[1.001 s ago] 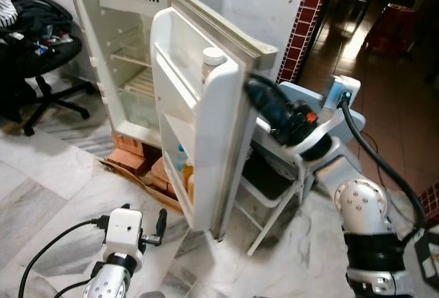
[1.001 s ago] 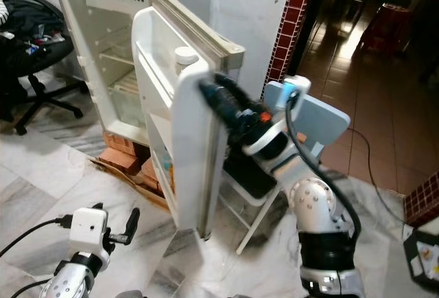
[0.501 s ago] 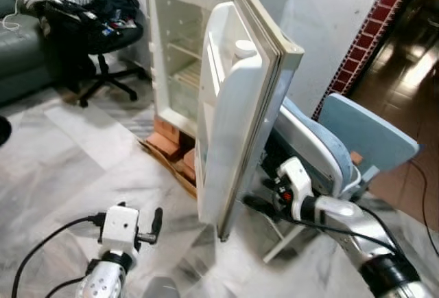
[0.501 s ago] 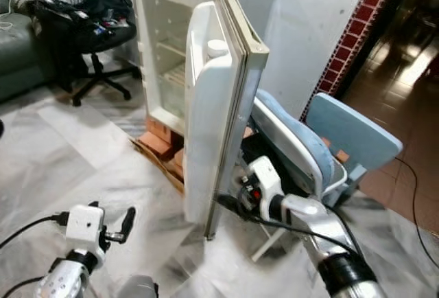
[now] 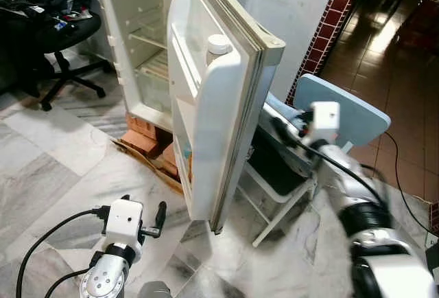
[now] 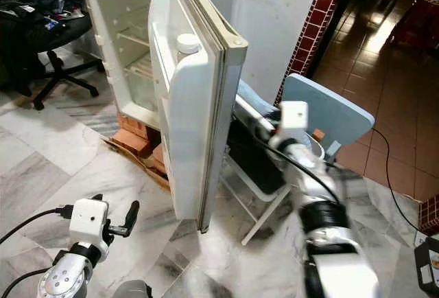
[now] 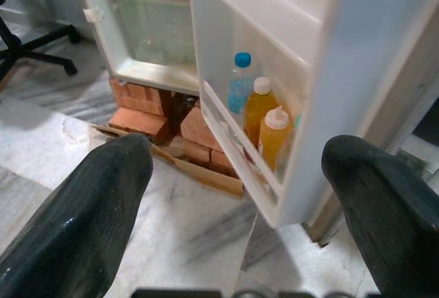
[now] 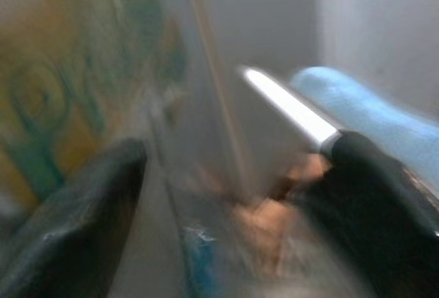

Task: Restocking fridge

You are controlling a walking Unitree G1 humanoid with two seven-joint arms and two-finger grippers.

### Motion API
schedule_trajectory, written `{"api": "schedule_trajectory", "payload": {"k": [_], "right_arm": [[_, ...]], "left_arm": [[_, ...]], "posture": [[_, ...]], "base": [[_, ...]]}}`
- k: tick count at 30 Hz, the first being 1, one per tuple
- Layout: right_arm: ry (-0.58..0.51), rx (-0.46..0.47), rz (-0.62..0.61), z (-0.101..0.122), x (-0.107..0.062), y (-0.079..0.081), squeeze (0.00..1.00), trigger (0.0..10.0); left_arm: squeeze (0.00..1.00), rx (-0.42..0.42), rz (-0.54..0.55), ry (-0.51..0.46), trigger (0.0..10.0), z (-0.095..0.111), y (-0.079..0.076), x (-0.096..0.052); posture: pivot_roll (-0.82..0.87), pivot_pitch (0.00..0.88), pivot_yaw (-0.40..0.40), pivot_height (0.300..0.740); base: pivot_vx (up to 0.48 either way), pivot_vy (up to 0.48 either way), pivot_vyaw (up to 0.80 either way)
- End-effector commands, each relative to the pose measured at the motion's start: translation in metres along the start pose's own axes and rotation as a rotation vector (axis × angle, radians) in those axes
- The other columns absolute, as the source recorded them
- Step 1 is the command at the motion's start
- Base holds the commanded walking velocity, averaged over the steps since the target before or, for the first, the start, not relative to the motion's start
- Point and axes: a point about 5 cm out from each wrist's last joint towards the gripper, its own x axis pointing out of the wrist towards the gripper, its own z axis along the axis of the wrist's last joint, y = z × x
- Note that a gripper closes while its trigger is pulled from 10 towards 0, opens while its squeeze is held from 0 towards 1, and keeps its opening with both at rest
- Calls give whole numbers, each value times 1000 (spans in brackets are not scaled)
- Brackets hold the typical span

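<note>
Behind fridge door (image 5: 219, 106), my right hand (image 5: 281, 130) reaches, fingers spread, empty. Left hand (image 5: 159, 217) low, open. Bottles (image 7: 257, 112) sit in door shelf. Go slow, mind blue chair (image 5: 343, 116).

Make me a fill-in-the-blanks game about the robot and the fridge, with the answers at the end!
1. The fridge door is ____.
2. The fridge stands on red ____.
3. The bottle in the door's bottom shelf beside the two orange ones has a ____ cap.
4. The folding chair behind the door is light ____.

Missing words: open; bricks; blue; blue
</note>
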Motion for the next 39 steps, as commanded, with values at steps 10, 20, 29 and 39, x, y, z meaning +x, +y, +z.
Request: {"api": "schedule_trajectory", "payload": {"k": [10,20,29,39], "right_arm": [[9,167,712,5,-28,114,0,10000],[57,-205,-2,-27,-30,17,0,10000],[-1,-293,-277,-40,-52,-19,1000,10000],[-78,-319,-410,-35,-59,-36,1000,10000]], "left_arm": [[0,19,-15,-10,10000,4,-3,5],[0,0,97,-91,10000,23,16,19],[0,46,110,-165,10000,38,20,25],[0,42,96,-180,10000,41,14,33]], "posture": [[122,0,-66,740],[110,0,-72,740],[105,0,-71,740],[94,0,-60,740]], "base": [[0,0,0],[0,58,0],[0,443,0],[0,480,0]]}}
